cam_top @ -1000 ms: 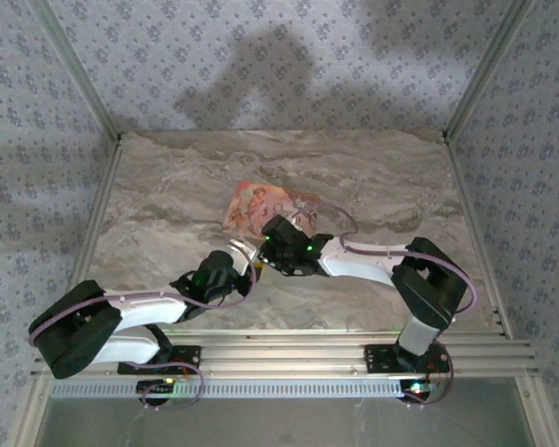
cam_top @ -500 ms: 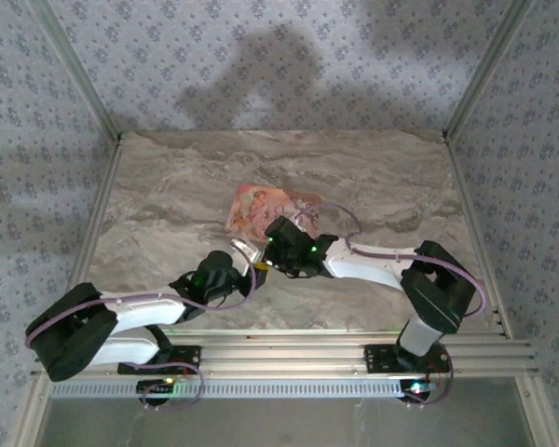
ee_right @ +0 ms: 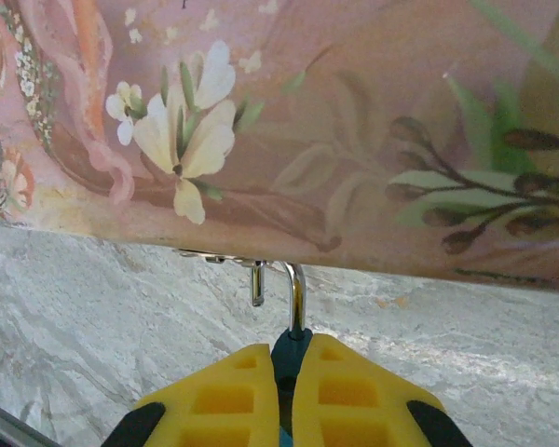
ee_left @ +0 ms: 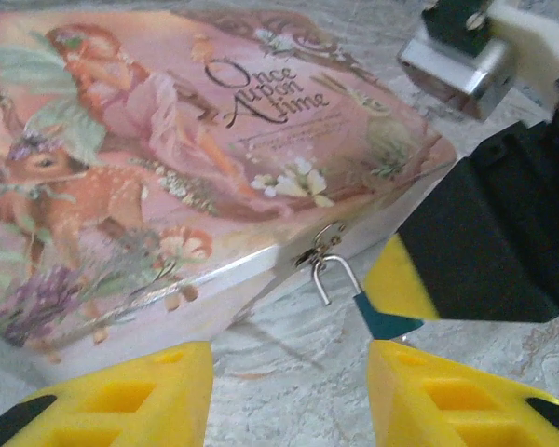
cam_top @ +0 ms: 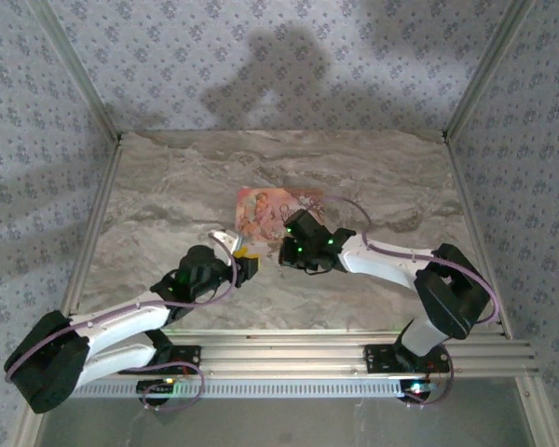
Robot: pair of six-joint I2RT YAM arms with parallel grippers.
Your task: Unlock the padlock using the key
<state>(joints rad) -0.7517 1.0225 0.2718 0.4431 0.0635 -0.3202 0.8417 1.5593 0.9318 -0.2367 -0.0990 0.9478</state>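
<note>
Since earlier frame: left arm stretched up-frame, left end effector [cam_top: 242, 263] now just below box [cam_top: 261, 207] near edge; right arm swung toward right of frame. Right end effector [ee_right: 281, 361] clamped on padlock [ee_right: 289, 354] (only sliver of dark teal body visible between yellow pads [ee_right: 345, 400]). Shackle [ee_right: 297, 291] runs up to hasp [ee_right: 225, 258] at box edge. Left end effector fingers spread apart, nothing between; padlock ahead, lower right of left wrist frame. Box flat on desk [cam_top: 168, 205].

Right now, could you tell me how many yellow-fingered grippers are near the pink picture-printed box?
2. The right gripper is shut on the small dark padlock hanging from the pink box; the left gripper hangs open facing it.
</note>
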